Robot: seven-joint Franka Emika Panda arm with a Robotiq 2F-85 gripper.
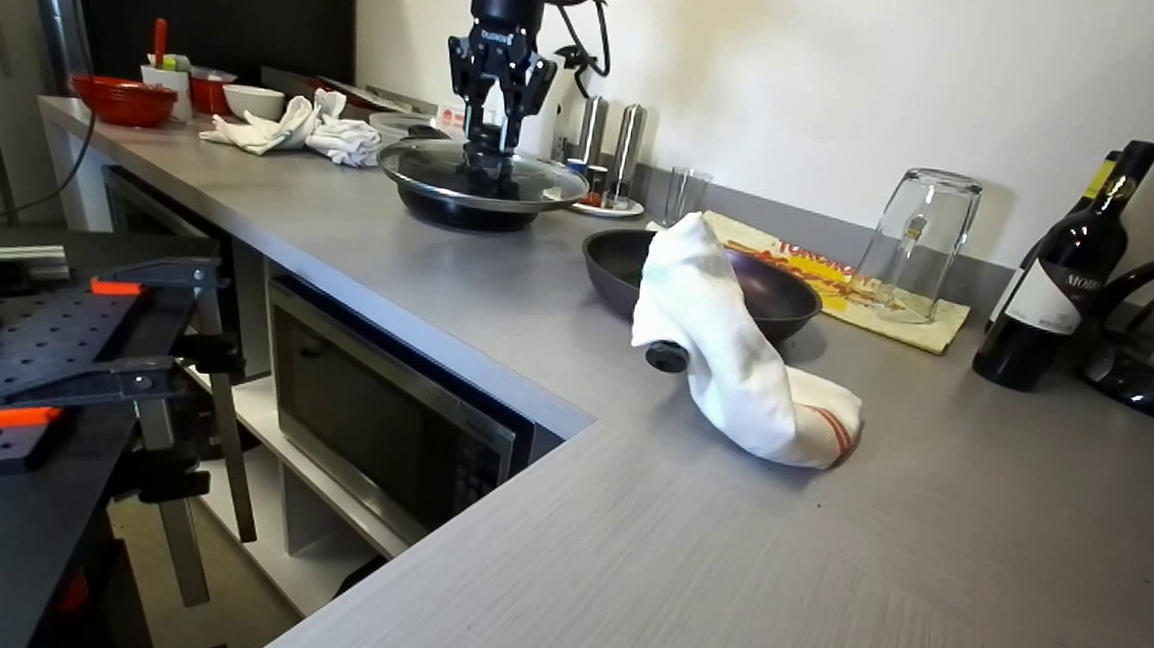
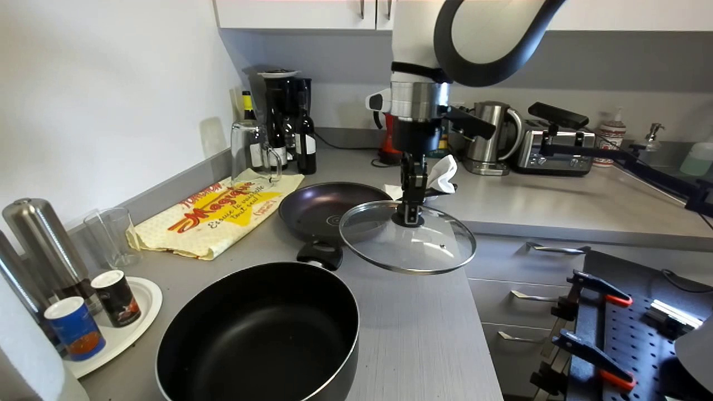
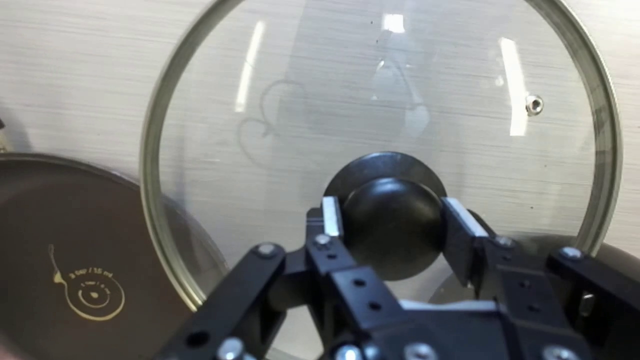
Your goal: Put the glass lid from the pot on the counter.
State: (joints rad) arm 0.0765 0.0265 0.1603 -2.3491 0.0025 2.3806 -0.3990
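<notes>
Spanning the area below the fingers [image 3: 332,217], the counter [image 2: 412,323] serves as the destination surface. The pot [image 2: 256,334] stands uncovered on it, lower than the fingers and to one side; in the wrist view its edge shows to their lower right. A frying pan [image 2: 309,214] lies lower than the fingers on the opposite side, to their left in the wrist view. The glass lid [image 2: 409,245] hangs directly beneath the fingers, apart from the pot. It appears raised off the counter; the height of the gap cannot be read. Its metal rim [image 3: 151,130] overlaps the edge of the frying pan as seen from the wrist. The gripper [image 1: 490,140] is closed on the lid's dark knob [image 3: 392,225], one finger on each side.

Step in hand (judged): transfer of the lid, with removal from the pot complete and placement pending. Next move (judged): shift the lid away from the frying pan so that the full rim has counter beneath it, without crossing the front edge. Then lower it level until the rim makes contact, spread the fingers evenly, and retract straight up.
</notes>
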